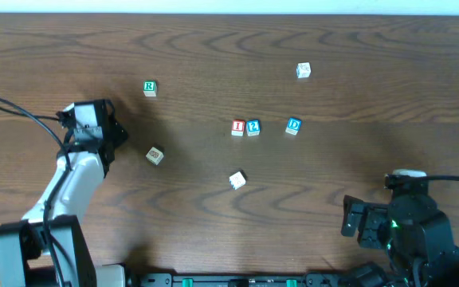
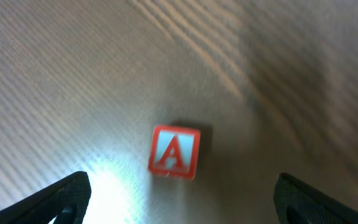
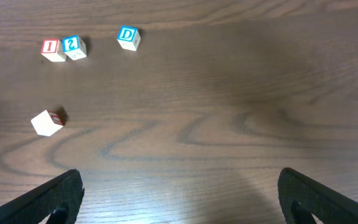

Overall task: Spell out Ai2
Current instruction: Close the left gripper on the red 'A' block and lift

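Note:
The red "A" cube (image 2: 174,151) lies on the table just ahead of my left gripper (image 2: 182,204), which is open and empty with the cube between its finger lines. In the overhead view that cube (image 1: 154,155) is hidden beneath my left gripper (image 1: 118,135). The red "I" cube (image 1: 237,127) and the blue "2" cube (image 1: 253,127) stand side by side, touching, at the table's middle. They also show in the right wrist view, "I" (image 3: 50,48) and "2" (image 3: 73,45). My right gripper (image 1: 353,219) is open and empty (image 3: 179,196) at the front right.
A blue "D" cube (image 1: 293,125) sits right of the "2". A green "R" cube (image 1: 150,88) is at the back left. A pale cube (image 1: 303,71) lies at the back right, another (image 1: 237,180) in front of the "I".

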Controlling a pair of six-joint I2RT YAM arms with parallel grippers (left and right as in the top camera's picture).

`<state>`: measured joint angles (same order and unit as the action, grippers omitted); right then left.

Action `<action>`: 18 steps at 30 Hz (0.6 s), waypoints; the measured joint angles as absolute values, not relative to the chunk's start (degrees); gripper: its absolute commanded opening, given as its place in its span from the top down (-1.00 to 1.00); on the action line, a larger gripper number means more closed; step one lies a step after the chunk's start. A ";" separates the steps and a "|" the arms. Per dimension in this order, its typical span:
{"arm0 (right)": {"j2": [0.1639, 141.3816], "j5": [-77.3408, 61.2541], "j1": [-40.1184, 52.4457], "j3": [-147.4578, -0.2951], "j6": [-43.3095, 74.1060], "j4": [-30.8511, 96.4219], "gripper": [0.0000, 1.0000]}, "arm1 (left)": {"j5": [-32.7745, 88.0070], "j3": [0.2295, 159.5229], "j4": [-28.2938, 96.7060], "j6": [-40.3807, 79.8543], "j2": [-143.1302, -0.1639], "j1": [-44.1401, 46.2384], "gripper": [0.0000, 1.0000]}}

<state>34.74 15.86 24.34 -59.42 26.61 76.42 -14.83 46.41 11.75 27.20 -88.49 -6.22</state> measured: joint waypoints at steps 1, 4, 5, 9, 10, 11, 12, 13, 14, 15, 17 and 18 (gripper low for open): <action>34.74 15.86 24.34 -59.42 26.61 76.42 -0.98 | -14.94 46.89 11.75 27.77 -88.95 -6.22 -0.92; 34.74 15.86 24.34 -59.42 26.63 76.42 -0.99 | -15.00 47.48 11.84 30.17 -90.04 -6.28 -0.91; 34.74 15.86 24.34 -59.42 26.61 76.42 -0.98 | -15.00 47.51 11.86 30.79 -90.32 -6.35 -0.91; 34.74 15.86 24.34 -59.42 26.63 76.42 -0.98 | -14.70 47.51 11.77 33.04 -91.94 -7.57 -0.91; 34.74 15.86 24.34 -59.42 26.63 76.42 -0.98 | -14.13 47.51 11.75 33.32 -92.49 -8.21 -0.91; 34.74 15.86 24.34 -59.42 26.63 76.42 -0.98 | -13.63 47.51 11.75 33.56 -92.99 -8.75 -0.91; 34.74 15.86 24.34 -59.42 26.63 76.42 -0.99 | -13.23 47.51 11.73 33.74 -93.34 -9.10 -0.91; 34.74 15.86 24.34 -59.42 26.63 76.42 -0.99 | -12.78 47.51 11.60 34.00 -93.86 -9.63 -0.91; 34.74 15.86 24.34 -59.42 26.63 76.42 -0.99 | -12.36 47.51 11.38 34.17 -94.28 -9.93 -0.91; 34.74 15.86 24.34 -59.42 26.63 76.42 -0.98 | -12.05 47.51 11.07 34.13 -94.65 -10.09 -0.93; 34.74 15.86 24.34 -59.42 26.63 76.42 -0.99 | -11.68 47.51 9.98 33.85 -95.33 -10.09 -0.96; 34.74 15.86 24.34 -59.42 26.63 76.42 -0.98 | -11.51 47.51 9.58 33.54 -95.57 -10.07 -0.96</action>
